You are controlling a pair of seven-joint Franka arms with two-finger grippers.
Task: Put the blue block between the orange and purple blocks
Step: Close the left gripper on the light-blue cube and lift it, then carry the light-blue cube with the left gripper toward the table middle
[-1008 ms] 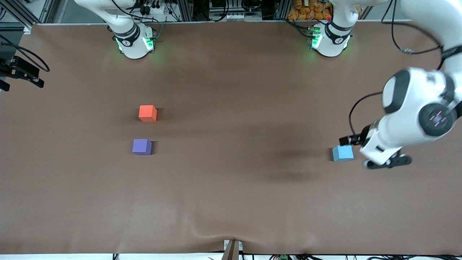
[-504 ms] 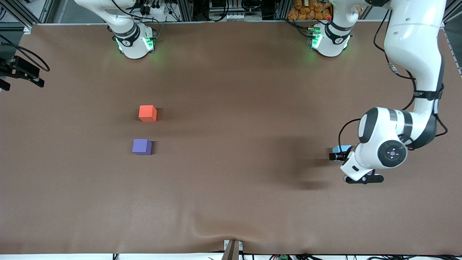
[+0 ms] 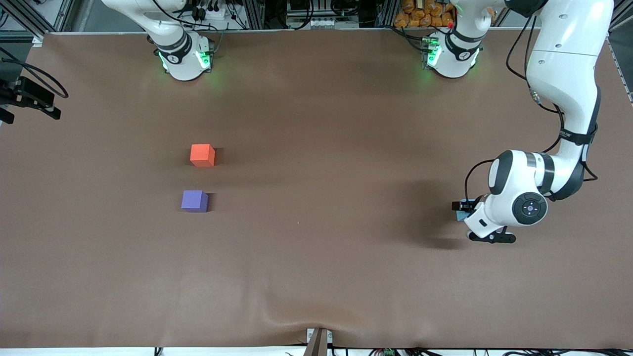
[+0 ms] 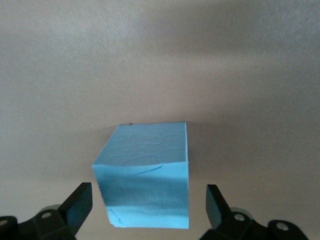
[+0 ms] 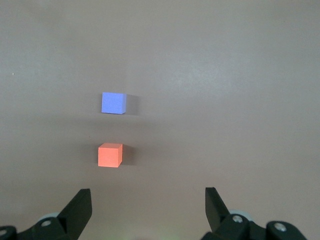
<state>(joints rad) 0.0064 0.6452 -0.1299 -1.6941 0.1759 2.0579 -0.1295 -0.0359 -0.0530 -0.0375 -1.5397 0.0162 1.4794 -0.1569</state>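
The blue block (image 4: 145,175) sits on the brown table at the left arm's end. My left gripper (image 4: 147,207) is open and down around it, one finger on each side, with gaps showing. In the front view the left wrist hides most of the block (image 3: 461,216), and the left gripper (image 3: 464,211) is low there. The orange block (image 3: 202,155) and the purple block (image 3: 194,201) stand toward the right arm's end, the purple one nearer the front camera, with a gap between them. My right gripper (image 5: 147,210) is open and empty, high over the table, with the orange block (image 5: 109,155) and the purple block (image 5: 113,103) in its view.
The two arm bases (image 3: 183,57) (image 3: 451,52) stand at the table's back edge. My black right gripper (image 3: 29,99) sticks in at the right arm's end. The brown cloth has a wrinkle (image 3: 296,316) near the front edge.
The left arm has swung in and come down over the blue block, and its wrist now covers most of the block in the front view. The blocks have not moved.
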